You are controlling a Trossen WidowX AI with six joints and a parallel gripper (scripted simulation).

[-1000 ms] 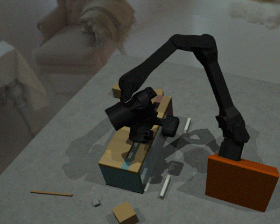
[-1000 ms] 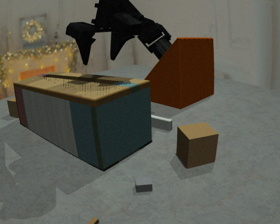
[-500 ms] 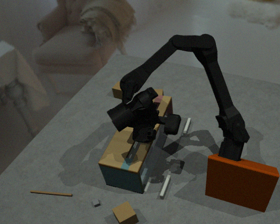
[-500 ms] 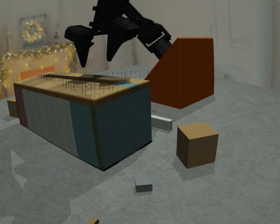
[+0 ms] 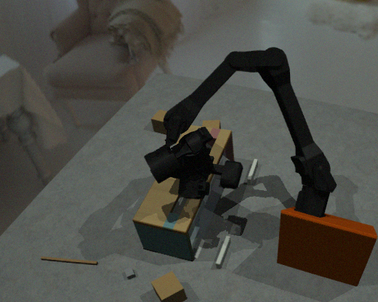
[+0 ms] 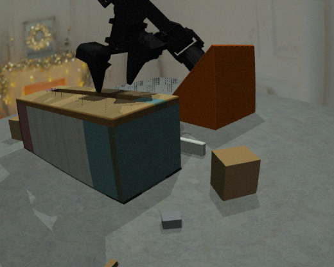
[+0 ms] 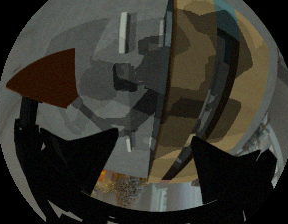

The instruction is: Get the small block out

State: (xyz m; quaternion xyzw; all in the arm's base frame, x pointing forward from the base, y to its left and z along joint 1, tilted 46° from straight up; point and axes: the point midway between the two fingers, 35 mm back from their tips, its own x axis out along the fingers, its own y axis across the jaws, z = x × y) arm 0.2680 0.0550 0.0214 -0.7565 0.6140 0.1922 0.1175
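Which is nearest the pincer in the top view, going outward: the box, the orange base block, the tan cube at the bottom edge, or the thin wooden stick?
1. Box: directly under the open pincer.
2. Tan cube: toward the bottom edge, below the box.
3. Orange base block and thin wooden stick: far right and far left, the block nearer.
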